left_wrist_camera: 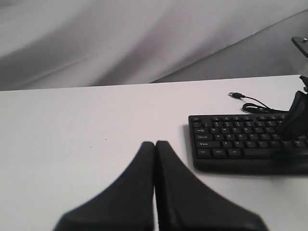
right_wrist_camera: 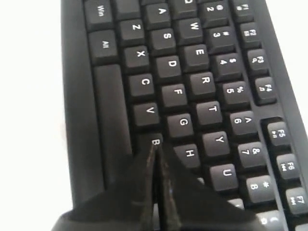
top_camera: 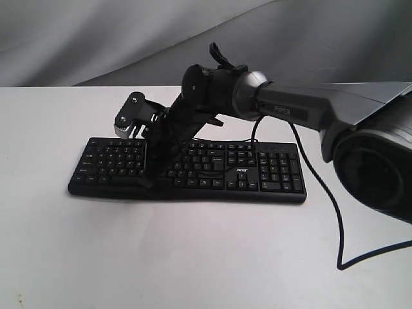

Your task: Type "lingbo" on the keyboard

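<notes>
We read "acer" logo [top_camera: 239, 171] on keyboard [top_camera: 193, 170], long axis left-right; right gripper [right_wrist_camera: 155, 147] closed, tip seemingly on B key [right_wrist_camera: 155, 141]; left gripper [left_wrist_camera: 155, 144] closed, empty.

You were working in what looked like a robotics lab or test booth: a plain white table [top_camera: 193, 257] stood before a creased grey cloth backdrop [top_camera: 96, 38] that hid the rest of the room. On the table a keyboard [top_camera: 270, 175] lay with its USB cable [left_wrist_camera: 255, 103] unplugged, the plug lying loose, under a black robot arm [top_camera: 290, 106].
</notes>
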`<state>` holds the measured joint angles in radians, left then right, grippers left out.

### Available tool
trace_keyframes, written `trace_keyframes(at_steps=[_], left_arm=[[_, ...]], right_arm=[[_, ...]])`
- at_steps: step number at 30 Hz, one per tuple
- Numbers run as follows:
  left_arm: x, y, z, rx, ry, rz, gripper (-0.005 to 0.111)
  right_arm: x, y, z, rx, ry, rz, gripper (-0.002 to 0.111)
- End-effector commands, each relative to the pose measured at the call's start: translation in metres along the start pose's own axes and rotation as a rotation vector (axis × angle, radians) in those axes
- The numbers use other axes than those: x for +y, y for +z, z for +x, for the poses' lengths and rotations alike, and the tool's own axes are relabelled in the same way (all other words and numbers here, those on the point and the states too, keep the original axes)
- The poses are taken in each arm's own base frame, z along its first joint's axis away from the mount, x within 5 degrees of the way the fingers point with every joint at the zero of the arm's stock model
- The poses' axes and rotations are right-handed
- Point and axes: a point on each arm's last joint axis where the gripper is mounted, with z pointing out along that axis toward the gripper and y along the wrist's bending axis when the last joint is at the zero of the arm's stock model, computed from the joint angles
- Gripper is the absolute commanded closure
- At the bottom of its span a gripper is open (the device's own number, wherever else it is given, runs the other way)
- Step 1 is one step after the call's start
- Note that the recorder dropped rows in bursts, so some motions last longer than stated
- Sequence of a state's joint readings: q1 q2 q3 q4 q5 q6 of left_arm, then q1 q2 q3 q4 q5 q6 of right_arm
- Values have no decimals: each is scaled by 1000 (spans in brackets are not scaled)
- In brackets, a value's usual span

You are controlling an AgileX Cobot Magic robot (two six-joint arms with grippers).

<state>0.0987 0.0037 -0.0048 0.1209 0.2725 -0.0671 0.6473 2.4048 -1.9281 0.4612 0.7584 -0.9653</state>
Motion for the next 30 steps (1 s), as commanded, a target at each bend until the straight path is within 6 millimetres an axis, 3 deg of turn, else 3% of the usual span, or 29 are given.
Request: trace_keyframes(at_steps=[1,30], left_arm=[[0,0,1,-6,-6,1,106],[0,0,1,-6,-6,1,106]], right_arm=[[1,-2,-2,-1,-10,-2,108],[-1,11,6,18,-28,4,108]])
